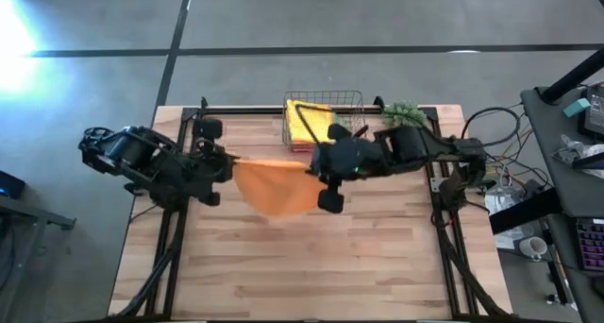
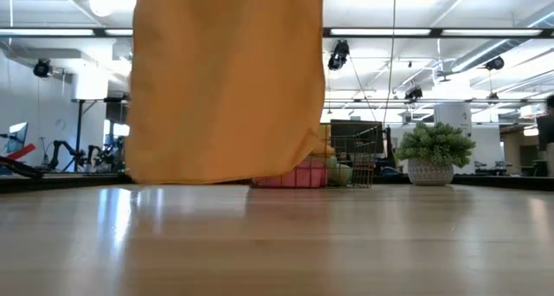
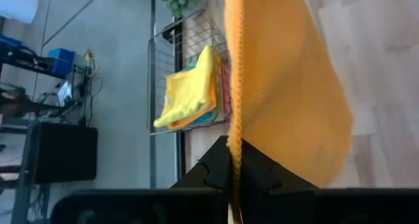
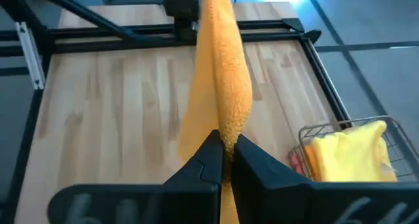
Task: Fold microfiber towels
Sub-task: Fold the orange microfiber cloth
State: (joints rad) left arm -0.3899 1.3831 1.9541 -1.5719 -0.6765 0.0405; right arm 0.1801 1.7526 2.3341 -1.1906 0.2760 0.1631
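An orange microfiber towel [image 1: 276, 186] is stretched between my two grippers above the middle of the table. My left gripper [image 1: 226, 164] is shut on its left end and my right gripper [image 1: 317, 172] on its right end. In the low view the towel [image 2: 225, 80] hangs as a broad sheet, its lower edge [image 2: 216, 180] just above the tabletop. More towels, a yellow one [image 1: 310, 123] on top, lie in the copper wire basket [image 1: 351, 100] at the far edge. My left gripper [image 3: 234, 160] pinches the towel's stitched edge [image 3: 234, 129] between its two fingers. The edge runs taut away from the fingers and the cloth falls off to one side, clear of the table. My right gripper [image 4: 226, 150] pinches the towel's upper edge [image 4: 227, 129] between its two fingertips, slanting down. The cloth [image 4: 219, 73] stretches away toward the other arm and hangs below that line.
The wire basket [image 4: 340, 135] stands at the far edge right of centre, with a small green plant [image 1: 404, 112] in a pot [image 2: 431, 170] beside it. Black frame rails [image 1: 175, 238] run along the table's left and right sides. The near half of the wooden tabletop [image 1: 302, 266] is bare.
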